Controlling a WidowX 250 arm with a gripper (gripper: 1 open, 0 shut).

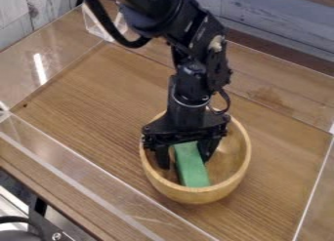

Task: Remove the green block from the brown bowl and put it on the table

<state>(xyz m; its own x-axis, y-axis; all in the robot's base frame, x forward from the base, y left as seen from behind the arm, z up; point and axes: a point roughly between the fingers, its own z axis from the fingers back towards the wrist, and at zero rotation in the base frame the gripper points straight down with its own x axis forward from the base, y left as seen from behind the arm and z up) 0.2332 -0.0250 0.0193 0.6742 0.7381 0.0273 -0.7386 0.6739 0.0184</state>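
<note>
In the camera view, the flat green block lies inside the round light-brown wooden bowl, ungrasped, between the spread fingers of the black pincer; lifting out and placing on the brown wood-grain desk remain undone.

Robot arm: finish black to dark grey throughout. Body is built of bulky, rounded segments (the upper ones the thickest), with small pale glints on the surface. A thick black cable forms a smooth curve outside the housing; a thinner dark cable shows beside the wrist. Gripper: same dark colour, angular linkages, narrow jointed fingers. Markings and individual screws: too small to read.
</note>
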